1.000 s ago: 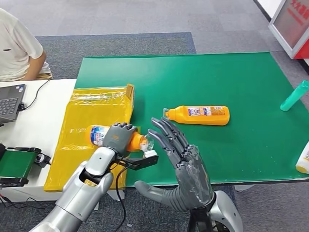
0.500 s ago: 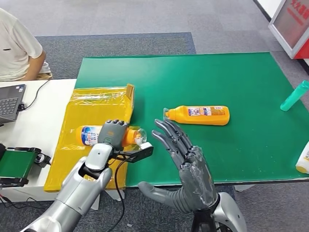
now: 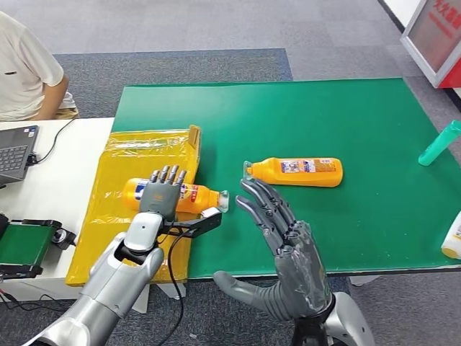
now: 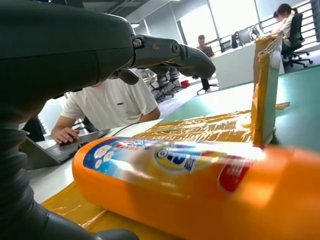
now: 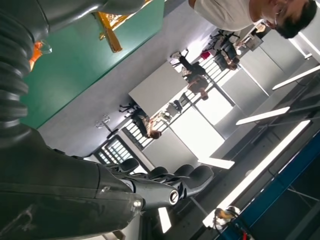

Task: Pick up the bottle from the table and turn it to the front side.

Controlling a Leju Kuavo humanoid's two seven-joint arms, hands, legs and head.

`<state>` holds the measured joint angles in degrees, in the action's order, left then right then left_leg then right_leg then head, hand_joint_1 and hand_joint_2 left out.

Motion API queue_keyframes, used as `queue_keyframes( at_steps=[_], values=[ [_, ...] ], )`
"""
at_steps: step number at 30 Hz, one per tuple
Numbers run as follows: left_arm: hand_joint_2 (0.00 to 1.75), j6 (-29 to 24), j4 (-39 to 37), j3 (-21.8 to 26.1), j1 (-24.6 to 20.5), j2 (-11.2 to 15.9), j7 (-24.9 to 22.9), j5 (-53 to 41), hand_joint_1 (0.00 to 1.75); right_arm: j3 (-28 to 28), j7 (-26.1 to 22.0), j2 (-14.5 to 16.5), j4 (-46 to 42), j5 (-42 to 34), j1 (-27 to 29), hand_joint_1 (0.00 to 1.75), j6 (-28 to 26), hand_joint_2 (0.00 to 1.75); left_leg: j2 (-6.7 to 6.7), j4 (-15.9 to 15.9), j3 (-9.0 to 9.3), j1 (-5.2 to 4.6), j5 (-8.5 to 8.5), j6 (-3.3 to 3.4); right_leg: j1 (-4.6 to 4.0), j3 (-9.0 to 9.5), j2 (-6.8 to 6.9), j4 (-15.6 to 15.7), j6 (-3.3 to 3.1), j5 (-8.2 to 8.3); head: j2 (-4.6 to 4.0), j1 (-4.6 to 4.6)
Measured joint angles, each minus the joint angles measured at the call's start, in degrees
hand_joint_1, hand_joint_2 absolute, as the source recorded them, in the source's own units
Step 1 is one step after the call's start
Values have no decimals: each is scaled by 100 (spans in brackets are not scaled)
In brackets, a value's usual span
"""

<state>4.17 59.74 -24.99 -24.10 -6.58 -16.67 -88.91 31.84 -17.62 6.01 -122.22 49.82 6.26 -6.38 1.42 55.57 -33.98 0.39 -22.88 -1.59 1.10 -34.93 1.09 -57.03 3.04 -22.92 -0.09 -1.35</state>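
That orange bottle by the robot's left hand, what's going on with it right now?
The left hand is over an orange bottle that lies on its side on the yellow bag, label up; its fingers are spread above it, not closed. The right hand hovers open beside it. A second orange bottle lies untouched on the green mat.

Both hands point(image 3: 162, 194) point(image 3: 282, 249) hover (fingers spread).

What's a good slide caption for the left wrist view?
Left hand open over an orange bottle lying label-up on yellow plastic wrapping, a person at a laptop behind.
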Motion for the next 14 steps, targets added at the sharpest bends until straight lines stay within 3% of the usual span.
queue_keyframes(
  at_steps=[7,14],
  values=[
    [175,-174,-10,129,32,33,109,0,0,-32,-2,0,-25,78,15,0,-11,175,0,0,1,0,1,-1,-1,0,0,0,0,0,0,1],
    [175,-470,788,886,444,-341,1342,496,0,-84,125,0,-114,325,100,0,-106,175,0,0,-3,0,-3,4,1,0,-1,0,1,0,-1,0]
  ],
)
